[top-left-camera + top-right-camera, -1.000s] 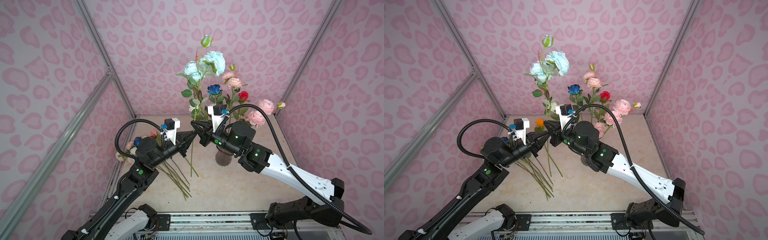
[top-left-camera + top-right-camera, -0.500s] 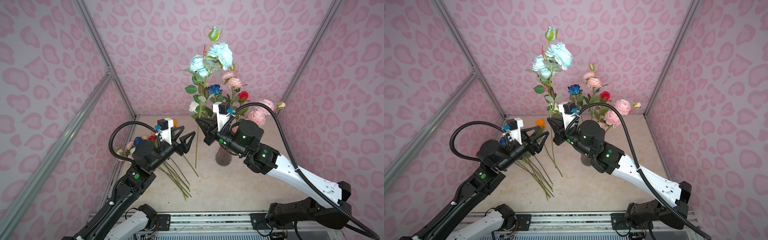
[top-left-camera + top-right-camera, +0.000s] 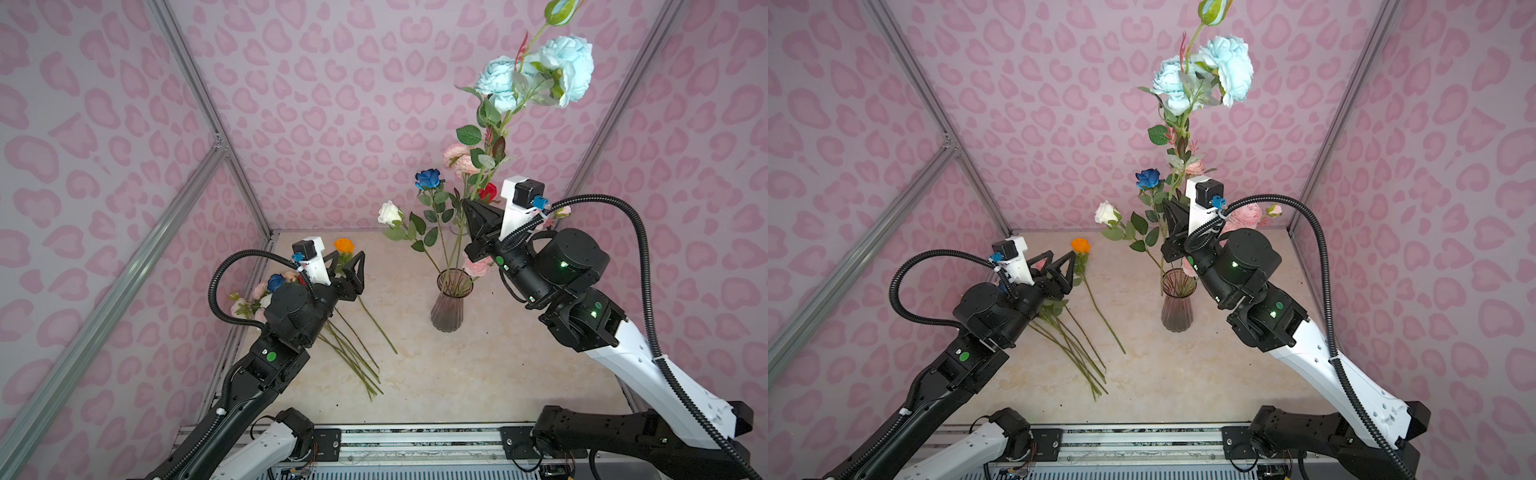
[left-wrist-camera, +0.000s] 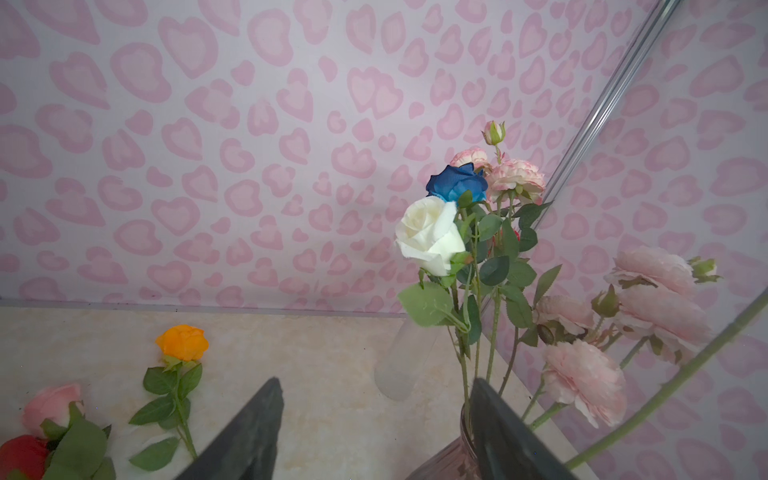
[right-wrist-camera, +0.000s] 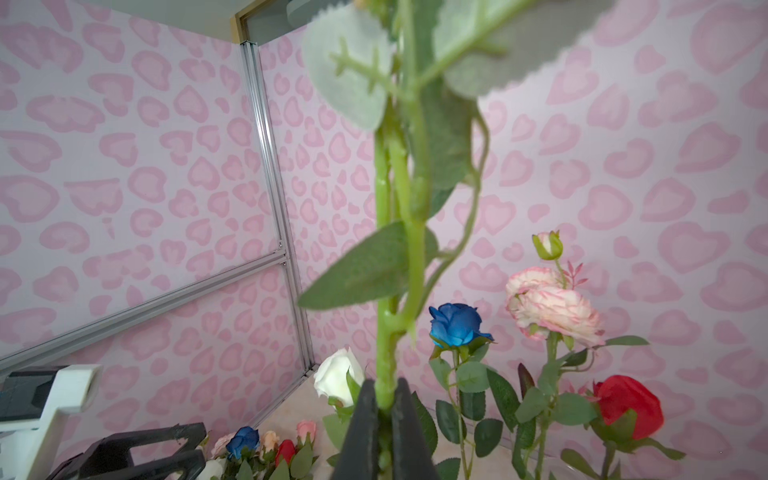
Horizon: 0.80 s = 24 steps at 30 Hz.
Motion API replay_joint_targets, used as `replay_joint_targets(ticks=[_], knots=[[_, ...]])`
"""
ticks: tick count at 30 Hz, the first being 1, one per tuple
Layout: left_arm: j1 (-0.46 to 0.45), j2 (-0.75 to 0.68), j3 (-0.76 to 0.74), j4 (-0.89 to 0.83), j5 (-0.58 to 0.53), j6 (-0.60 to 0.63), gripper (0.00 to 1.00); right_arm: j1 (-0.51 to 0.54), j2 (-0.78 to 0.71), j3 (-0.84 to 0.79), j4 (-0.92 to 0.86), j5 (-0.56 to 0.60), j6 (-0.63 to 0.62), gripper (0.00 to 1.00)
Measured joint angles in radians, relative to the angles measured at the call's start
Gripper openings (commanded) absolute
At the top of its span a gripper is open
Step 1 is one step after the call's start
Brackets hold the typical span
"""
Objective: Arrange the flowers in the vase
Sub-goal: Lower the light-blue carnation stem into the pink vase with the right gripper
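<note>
Above the ribbed pink glass vase [image 3: 446,309], the light-blue peony spray [image 3: 559,68] sits higher than before. The left gripper [image 3: 1062,257] has released it, jaws wide and empty, and the right gripper [image 3: 467,205] clamps its green stem [image 5: 384,353].

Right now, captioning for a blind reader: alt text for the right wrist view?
The right end effector is shut on a leafy green flower stem in the close foreground. Behind stand a white rose, dark blue rose, pink peony and red rose against pink heart-patterned walls.
</note>
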Motion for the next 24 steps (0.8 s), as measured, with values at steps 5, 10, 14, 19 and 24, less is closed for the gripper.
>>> replay_joint_targets(ticks=[5, 10, 14, 19, 24], knots=[[0.0, 0.001, 0.0, 0.0, -0.012, 0.0, 0.72, -0.074, 0.016, -0.001, 0.003, 0.015, -0.024, 0.04], [0.0, 0.002, 0.0, 0.0, -0.017, 0.0, 0.72, -0.125, 0.034, -0.033, 0.025, 0.006, -0.009, 0.04], [0.0, 0.002, 0.0, 0.0, -0.018, 0.0, 0.72, -0.134, 0.039, -0.105, 0.045, -0.016, 0.027, 0.03], [0.0, 0.004, 0.0, 0.0, -0.018, 0.001, 0.72, -0.135, 0.04, -0.177, 0.077, -0.031, 0.071, 0.03], [0.0, 0.005, 0.0, 0.0, -0.018, 0.003, 0.72, -0.135, 0.043, -0.26, 0.12, -0.044, 0.119, 0.09]])
